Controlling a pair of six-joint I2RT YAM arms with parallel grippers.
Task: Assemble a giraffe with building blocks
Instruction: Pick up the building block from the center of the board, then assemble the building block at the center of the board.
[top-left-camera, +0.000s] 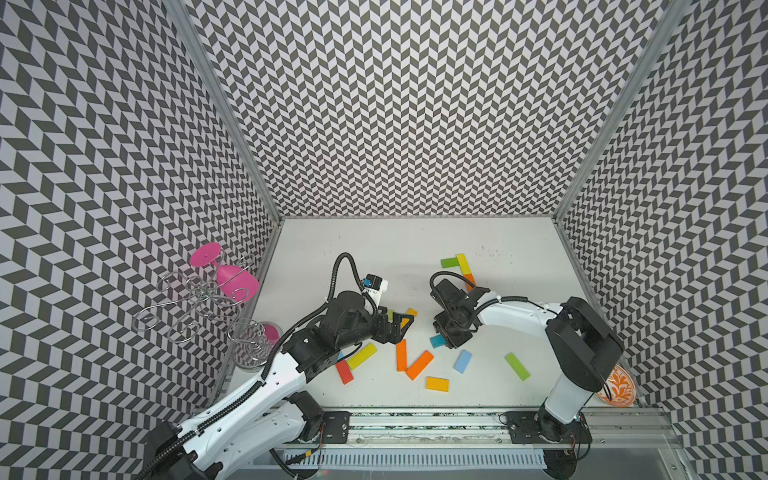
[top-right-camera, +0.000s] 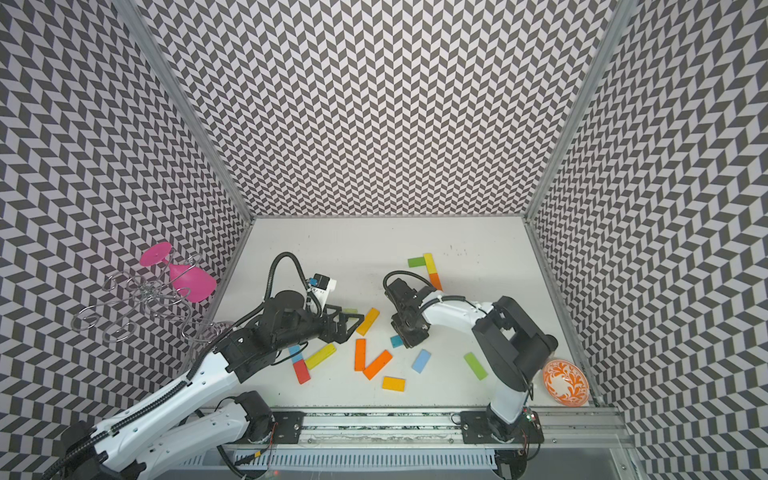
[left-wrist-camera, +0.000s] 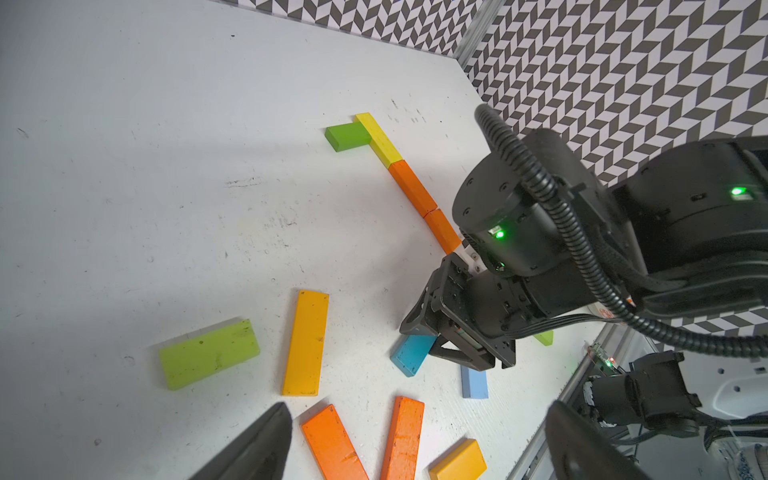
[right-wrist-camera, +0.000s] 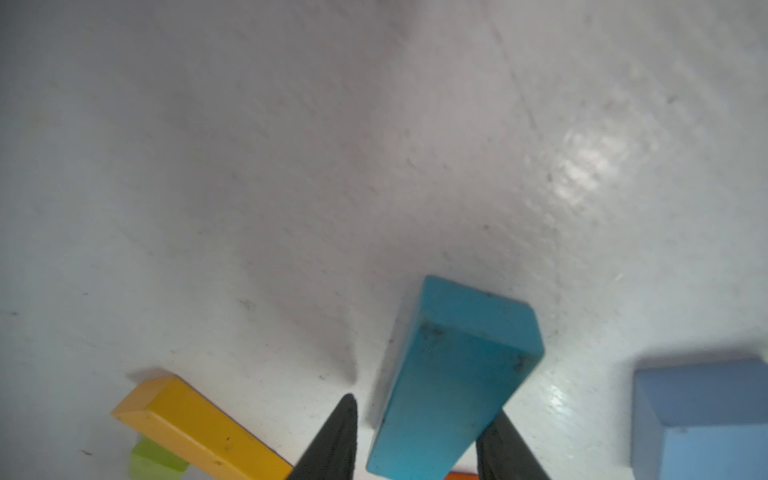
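Right wrist view puts the teal block (right-wrist-camera: 457, 365) between the fingers of the right gripper (right-wrist-camera: 424, 409), long axis running straight out ahead of them, nearer this arm; one finger touches it, a sliver of table (right-wrist-camera: 249, 208) shows beside the other, so a firm pinch cannot be confirmed. The left gripper (top-left-camera: 400, 326) hangs wide open. The patterned bowl (top-right-camera: 566, 382) by the right arm's base looks empty

A row of blocks (top-left-camera: 462, 262) lies on the table (top-left-camera: 353, 241); loose blocks (top-left-camera: 419, 365) lie spread in front of it; a bowl (top-right-camera: 566, 382) sits in the front right corner
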